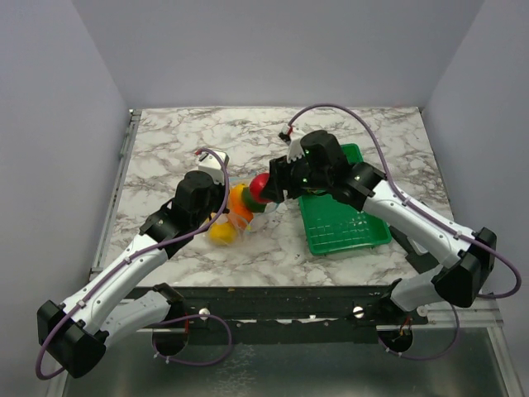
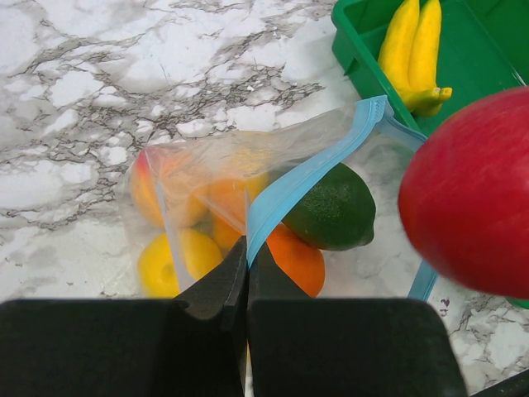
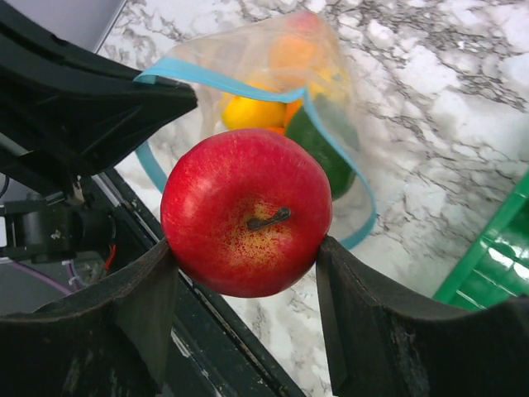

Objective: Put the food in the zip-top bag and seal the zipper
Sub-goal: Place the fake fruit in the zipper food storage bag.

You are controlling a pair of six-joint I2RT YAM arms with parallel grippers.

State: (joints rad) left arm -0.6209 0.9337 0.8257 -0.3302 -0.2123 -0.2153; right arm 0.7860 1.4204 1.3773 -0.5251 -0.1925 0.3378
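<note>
Right claw (image 3: 245, 252): partly open, both fingers (image 3: 132, 298) pressed on the sides of a red apple (image 3: 246, 212), stem facing the wrist cam. The apple hangs off the table (image 1: 165, 149), just in front of the bag (image 3: 289, 74) mouth; can't tell if it touches the bag. Just beyond the claw the bag lies with its mouth open toward it, and the blue zipper (image 3: 215, 83) loops around the opening. Left claw (image 2: 247, 273): jaws closed, pinching the near zipper (image 2: 314, 165) strip and holding that lip up. Directly ahead of its tips the bag (image 2: 207, 182) holds a lime (image 2: 331, 208) at the mouth, an orange (image 2: 293, 256) below it and a lemon (image 2: 169, 260) further in to the left; more orange-yellow fruit behind is blurred by the film. To this claw's right is the apple (image 2: 471, 198), close and large in view. Further out, ahead-right, bananas (image 2: 413, 50) lie in the green tray (image 2: 355, 41), well apart from the bag.
</note>
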